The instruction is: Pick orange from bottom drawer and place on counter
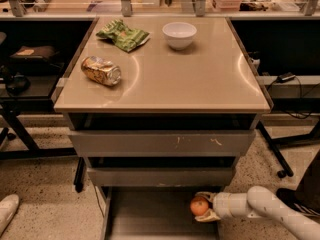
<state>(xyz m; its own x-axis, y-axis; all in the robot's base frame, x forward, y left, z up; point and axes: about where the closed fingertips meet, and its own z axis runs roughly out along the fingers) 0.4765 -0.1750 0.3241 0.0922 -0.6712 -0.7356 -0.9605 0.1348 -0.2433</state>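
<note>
Reaching in from the near right, the gripper point(202, 207) sits low at the right side of the open bottom drawer point(145, 215), its two fingers closed round the orange point(198, 206). The grasp looks made; the fruit has left the drawer floor. What remains is the rest of the lift and the placing on the counter point(195, 79), where a white bowl point(179, 34) stands far back near the middle and a crushed can point(101, 70) on the left.
</note>
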